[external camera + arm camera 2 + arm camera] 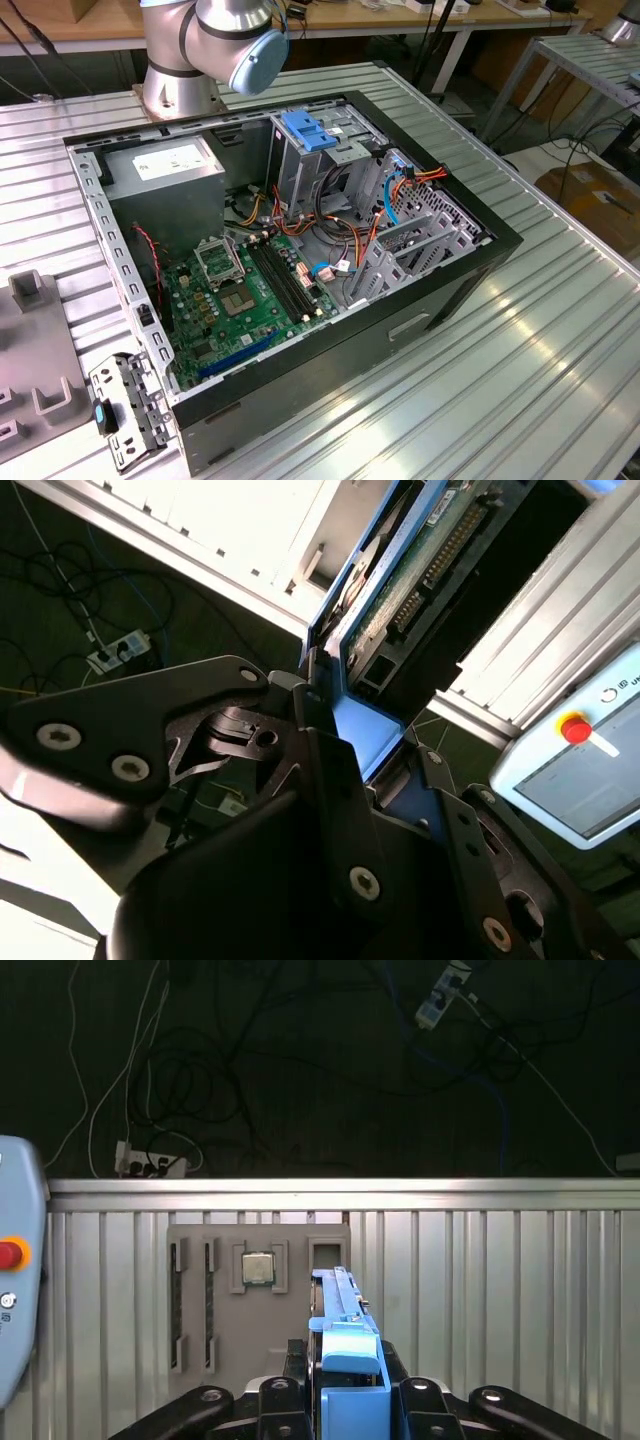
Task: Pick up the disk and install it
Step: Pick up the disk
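In both wrist views my gripper (pixel 346 1385) is shut on the disk (pixel 343 1315), its black fingers (pixel 295 1360) pressing on either side. The first wrist view shows the disk edge-on, with its blue plastic rail towards the camera. It hangs above a ribbed metal table. The second wrist view shows the disk's (pixel 435 555) green circuit board and connector, a blue rail along its edge, and the gripper (pixel 365 730) clamped on it. In the exterior view the open computer case (pixel 480 265) lies on the table, and a tall grey cage with a light-blue cap (pixel 306 132) stands inside it.
The arm's base (pixel 190 60) stands behind the case. A grey box with a white sticker (pixel 165 165) sits in the case's back corner beside the green motherboard (pixel 240 295). A grey fixture plate (pixel 215 1310) holding a processor chip (pixel 258 1268) lies under the disk. A pendant with a red button (pixel 12 1256) is near.
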Action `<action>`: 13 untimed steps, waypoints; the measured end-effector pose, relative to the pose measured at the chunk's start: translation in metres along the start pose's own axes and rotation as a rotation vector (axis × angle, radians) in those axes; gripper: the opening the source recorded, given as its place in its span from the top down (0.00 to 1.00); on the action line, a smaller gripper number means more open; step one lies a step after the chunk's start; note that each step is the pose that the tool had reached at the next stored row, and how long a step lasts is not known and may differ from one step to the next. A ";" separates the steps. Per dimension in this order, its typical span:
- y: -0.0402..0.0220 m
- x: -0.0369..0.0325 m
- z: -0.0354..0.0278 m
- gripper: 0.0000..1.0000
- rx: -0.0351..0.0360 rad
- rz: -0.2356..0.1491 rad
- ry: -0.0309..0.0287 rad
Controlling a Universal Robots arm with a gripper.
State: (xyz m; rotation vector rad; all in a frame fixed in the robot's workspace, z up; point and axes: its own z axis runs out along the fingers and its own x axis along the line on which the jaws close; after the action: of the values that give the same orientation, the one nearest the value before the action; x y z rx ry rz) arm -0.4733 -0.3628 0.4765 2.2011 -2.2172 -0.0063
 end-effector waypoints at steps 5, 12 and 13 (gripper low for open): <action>0.0000 0.0001 -0.0048 0.63 -0.0008 0.000 0.0000; 0.0001 0.0001 -0.0135 0.63 -0.0023 0.000 0.0000; 0.0001 0.0001 -0.0147 0.63 -0.0026 0.000 0.0001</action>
State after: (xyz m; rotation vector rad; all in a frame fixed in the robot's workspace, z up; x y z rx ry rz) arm -0.4732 -0.3628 0.4913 2.1998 -2.2158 -0.0091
